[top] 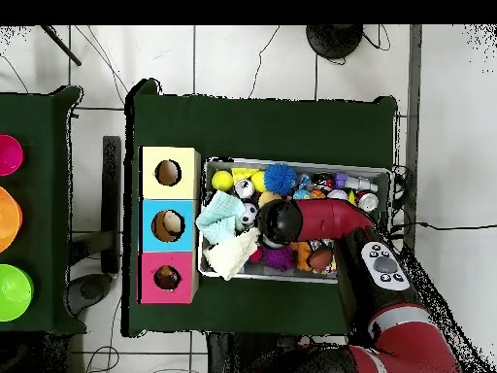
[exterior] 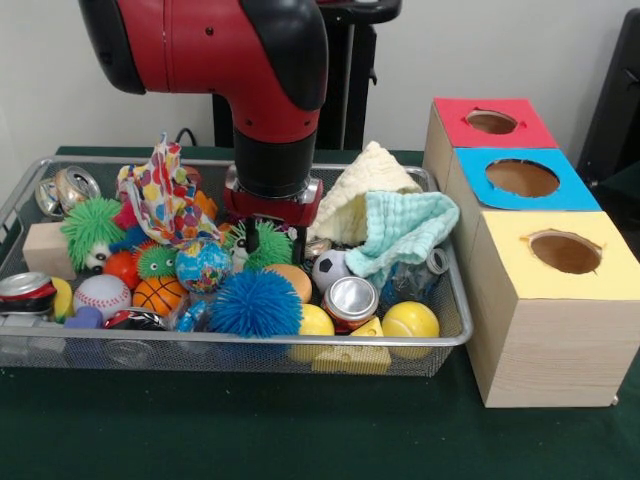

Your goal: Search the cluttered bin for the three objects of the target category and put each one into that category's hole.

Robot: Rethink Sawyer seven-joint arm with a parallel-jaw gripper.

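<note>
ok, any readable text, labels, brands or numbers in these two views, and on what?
None readable.
Cans in the bin: tops and plain metal only, any print too blurred to read.
Boxes: plain coloured tops with holes, no labels.
Arm: a grey button panel shows from overhead, markings too small to read.
Balls and cloths: patterns only, no lettering.

We see the wire-mesh bin [exterior: 40, 345] close from across the table; overhead looks straight down on the same bin [top: 383, 175], farther off.
</note>
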